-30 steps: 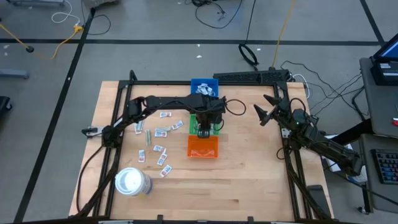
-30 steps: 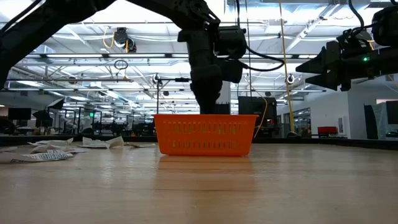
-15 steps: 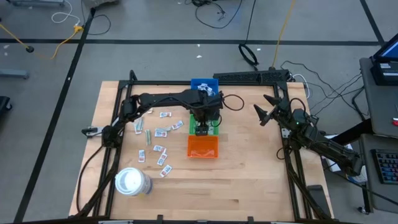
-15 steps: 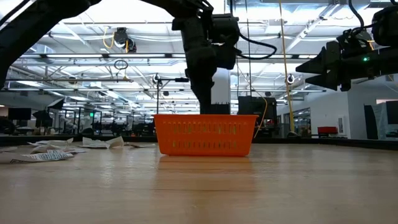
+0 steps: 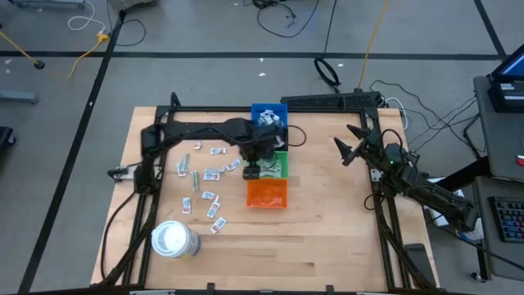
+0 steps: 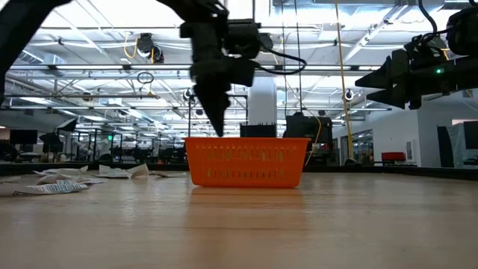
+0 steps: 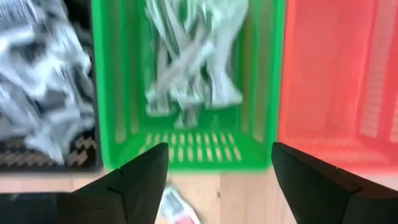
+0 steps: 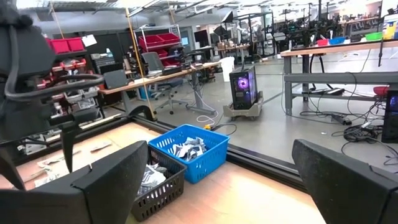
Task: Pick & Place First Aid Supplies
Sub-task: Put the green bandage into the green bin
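Nearest the front edge of the table (image 5: 327, 238) a white tub (image 5: 173, 239) is seen. Behind it, first aid packets (image 5: 211, 197) are scattered loose on the wood, w/ more piled in the green bin (image 7: 186, 87) and blue bin (image 5: 268, 115). The left hand (image 5: 252, 171) is held just above the green bin's near-left edge, fingers spread, nothing gripped. The right hand (image 5: 350, 146) is parked farther right, spread wide, empty.
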`<act>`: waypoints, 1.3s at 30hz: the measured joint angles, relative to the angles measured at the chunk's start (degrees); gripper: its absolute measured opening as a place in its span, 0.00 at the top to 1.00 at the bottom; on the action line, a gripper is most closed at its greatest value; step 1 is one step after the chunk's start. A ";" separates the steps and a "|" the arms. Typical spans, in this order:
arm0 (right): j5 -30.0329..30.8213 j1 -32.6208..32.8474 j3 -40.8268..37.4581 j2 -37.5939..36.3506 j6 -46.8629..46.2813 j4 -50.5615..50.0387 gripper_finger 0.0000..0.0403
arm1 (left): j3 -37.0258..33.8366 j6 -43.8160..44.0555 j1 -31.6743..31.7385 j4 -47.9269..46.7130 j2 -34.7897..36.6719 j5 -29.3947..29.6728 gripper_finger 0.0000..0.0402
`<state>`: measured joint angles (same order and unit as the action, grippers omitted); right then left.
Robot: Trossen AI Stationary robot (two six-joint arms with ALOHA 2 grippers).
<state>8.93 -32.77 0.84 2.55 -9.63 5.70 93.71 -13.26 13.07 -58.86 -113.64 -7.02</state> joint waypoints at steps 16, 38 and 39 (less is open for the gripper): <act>-0.01 -0.01 -0.01 -0.01 0.00 0.02 0.02 | -30.13 5.75 3.02 5.61 23.03 4.94 0.19; -0.02 -0.01 -0.01 -0.01 0.00 0.02 0.02 | -44.80 12.34 4.24 23.05 20.46 5.05 0.23; -0.01 0.00 -0.01 0.00 0.00 0.02 0.02 | -44.81 12.35 4.32 23.08 20.04 5.51 0.23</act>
<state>8.92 -32.77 0.83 2.54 -9.63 5.72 48.90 -0.91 17.39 -35.77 -93.60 -1.52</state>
